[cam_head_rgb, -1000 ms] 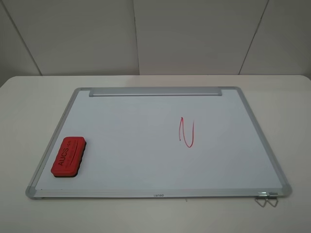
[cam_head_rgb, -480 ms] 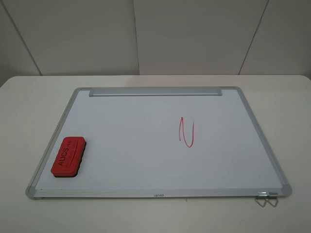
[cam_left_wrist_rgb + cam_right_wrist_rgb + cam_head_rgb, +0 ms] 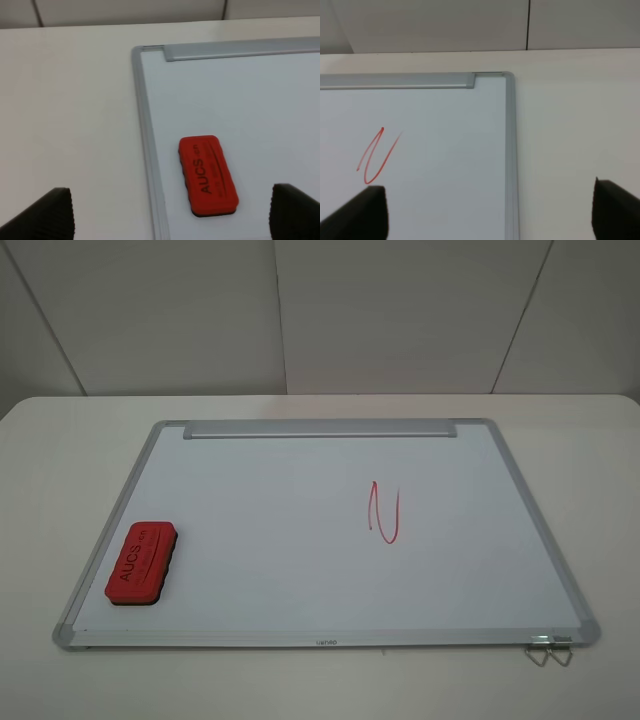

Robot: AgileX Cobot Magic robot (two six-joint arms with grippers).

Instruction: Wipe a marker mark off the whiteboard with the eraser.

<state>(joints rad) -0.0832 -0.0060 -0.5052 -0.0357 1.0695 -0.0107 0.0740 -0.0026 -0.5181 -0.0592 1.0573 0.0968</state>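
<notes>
Nothing is underway yet: the eraser (image 3: 142,565) lies flat on the whiteboard (image 3: 300,540), close to its left frame, untouched. The mark (image 3: 383,512), a red squiggle, sits well apart toward the right half, fully intact. The left gripper (image 3: 170,212) hangs high and short of the eraser with fingers spread wide, holding nothing. The right gripper (image 3: 490,212) is likewise released and empty, well away from the mark. Grasping, carrying and wiping all remain.
</notes>
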